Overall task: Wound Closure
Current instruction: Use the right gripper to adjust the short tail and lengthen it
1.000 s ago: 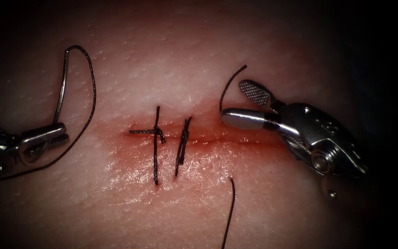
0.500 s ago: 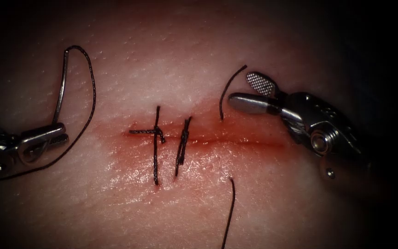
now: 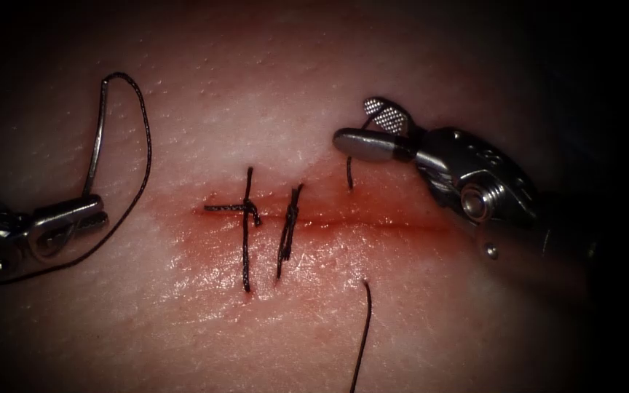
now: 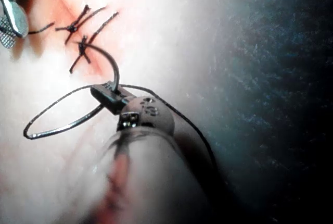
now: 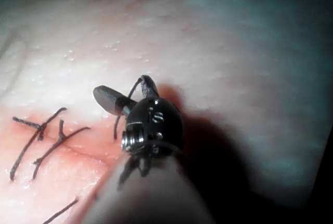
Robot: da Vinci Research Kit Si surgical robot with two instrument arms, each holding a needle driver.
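Needle [image 3: 95, 138] in left end effector [image 3: 81, 215], thread [image 3: 349, 173] between right end effector [image 3: 368, 125] jaws

Pale pink tissue [image 3: 271, 116] reddens along the cut [image 3: 373, 224] with red fluid [image 3: 205, 240], crossed by black stitches [image 3: 247, 229] and black thread [image 3: 362, 335], beside a silver-grey needle [image 3: 96, 142] and shiny steel tools, the right tool [image 3: 373, 127] showing a cross-hatched jaw face.

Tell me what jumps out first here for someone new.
Two dark stitches cross the reddened cut mid-tissue. Left of the cut, the left tool holds the curved needle near its middle, clear of the tissue. Above the cut's right part, the right tool's open fingers straddle a free thread end, holding nothing.
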